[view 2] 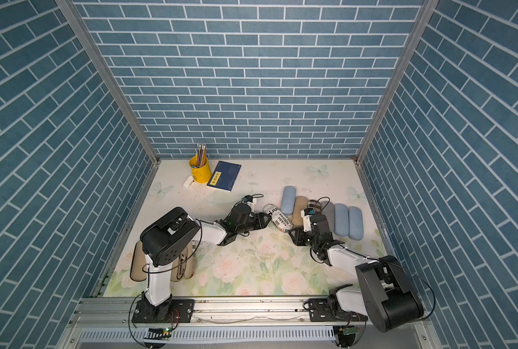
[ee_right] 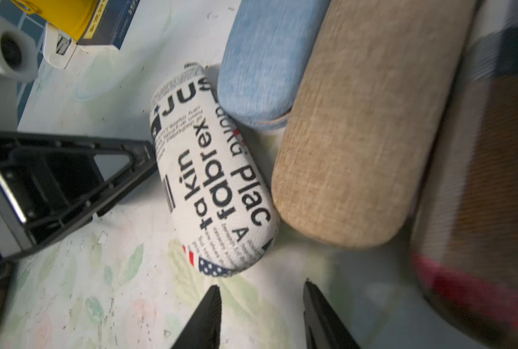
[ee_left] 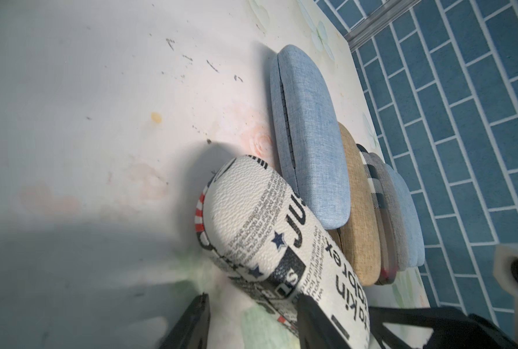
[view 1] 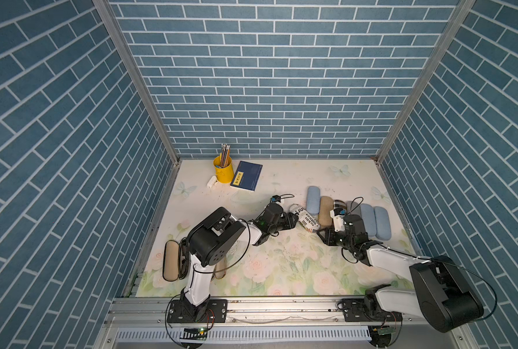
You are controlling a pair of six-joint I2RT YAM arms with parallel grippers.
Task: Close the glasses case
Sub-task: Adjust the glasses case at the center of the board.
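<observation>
Touching the white newsprint-patterned glasses case (view 1: 307, 219), lying shut on the floral desk (view 1: 281, 266) beside a pale-blue fabric case (view 1: 313, 199). My left hand (ee_left: 251, 305) is half-spread with one finger (ee_right: 142, 151) on it. My right hand (ee_right: 262, 290) is half-spread too, empty.

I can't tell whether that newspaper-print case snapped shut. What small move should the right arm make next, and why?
Probably ease the right claw forward to the near end of the printed case and brace it. That claw is open, empty and short of the case, while the left claw has a finger against its side. The seam's state is unclear, so a steadied press seems safest.
</observation>
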